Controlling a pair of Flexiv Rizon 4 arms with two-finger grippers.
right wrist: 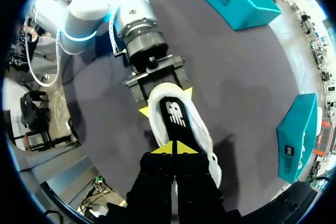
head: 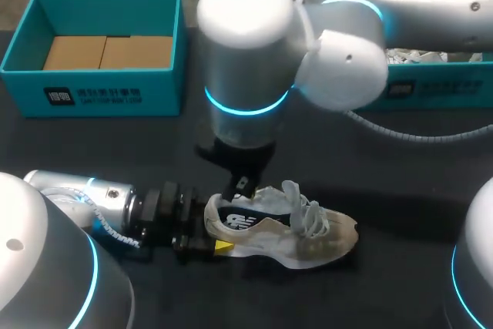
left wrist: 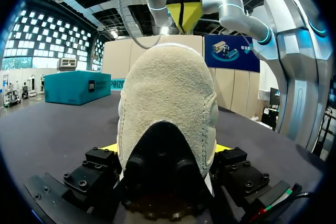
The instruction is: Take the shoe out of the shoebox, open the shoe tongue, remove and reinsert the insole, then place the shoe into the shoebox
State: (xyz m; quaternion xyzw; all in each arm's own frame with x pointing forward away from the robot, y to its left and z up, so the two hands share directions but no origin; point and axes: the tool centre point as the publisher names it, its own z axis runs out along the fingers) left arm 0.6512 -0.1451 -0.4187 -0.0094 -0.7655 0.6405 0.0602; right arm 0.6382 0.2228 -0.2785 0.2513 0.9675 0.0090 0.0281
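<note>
Clamped at its beige suede heel by the left gripper [left wrist: 167,148], the pale mesh running shoe [head: 296,229] sits on the dark desk [head: 400,190], toe toward my right. Its black insole [right wrist: 176,115] bears a white logo. The right gripper [right wrist: 173,148] hangs over the shoe's opening, yellow tips pressed together; whether they pinch anything is hidden. The teal shoebox [head: 439,86], white print on its side, stands well apart.

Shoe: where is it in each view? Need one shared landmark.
Head view: shoe lower middle, toe toward the view's right.
Left wrist view: shoe seen heel-on, held in the left end effector.
Right wrist view: shoe just ahead of the right end effector.
Landmark: left end effector clamped on the heel, visible in all three.
</note>
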